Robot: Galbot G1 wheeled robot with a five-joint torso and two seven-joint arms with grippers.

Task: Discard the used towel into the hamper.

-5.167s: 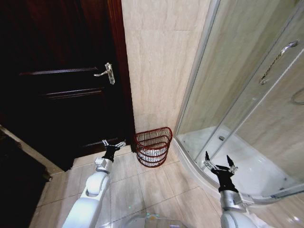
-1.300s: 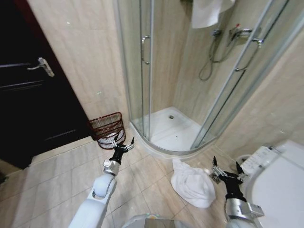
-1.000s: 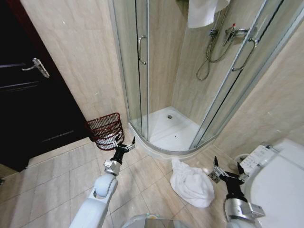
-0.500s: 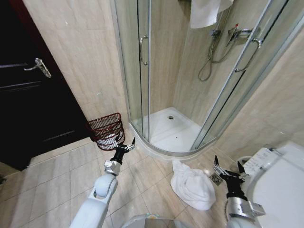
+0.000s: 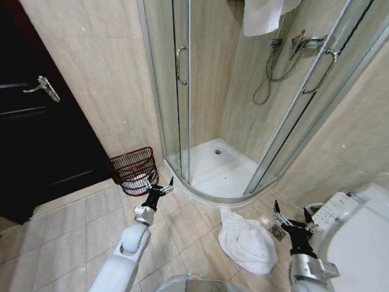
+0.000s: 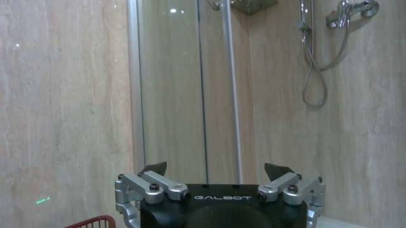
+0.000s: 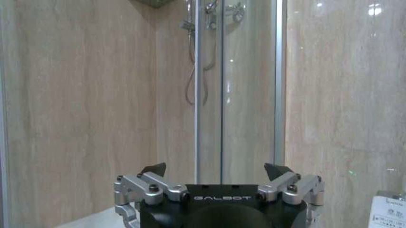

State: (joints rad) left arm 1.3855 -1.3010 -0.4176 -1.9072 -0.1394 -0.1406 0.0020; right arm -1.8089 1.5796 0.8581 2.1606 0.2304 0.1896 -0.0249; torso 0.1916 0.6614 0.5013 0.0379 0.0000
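Against the head view of half a second ago the whole scene has slid slightly: the dark wooden door [image 5: 36,121] handle sits further left and the white toilet [image 5: 358,237] lower at the right edge, so the camera has turned. The things themselves lie as before.

The crumpled white used towel [image 5: 246,240] lies on the beige tiled floor [image 5: 73,231] at lower centre-right, just in front of the curved glass shower enclosure [image 5: 213,103]. The small round dark reddish-brown wire hamper [image 5: 134,169] stands left of centre against the beige wall, between door and shower, well apart from the towel. Another white towel [image 5: 264,13] hangs at the top of the frame.

The left gripper [image 5: 159,187] hovers just beside the hamper's lower right, fingers spread and empty. The right gripper [image 5: 292,219] hangs at lower right, near the towel's right edge, fingers likewise parted, grasping nothing.

In both wrist views the gripper body reads "GALBOT". A hamper rim shows at the lower left of the left wrist view [image 6: 95,222].
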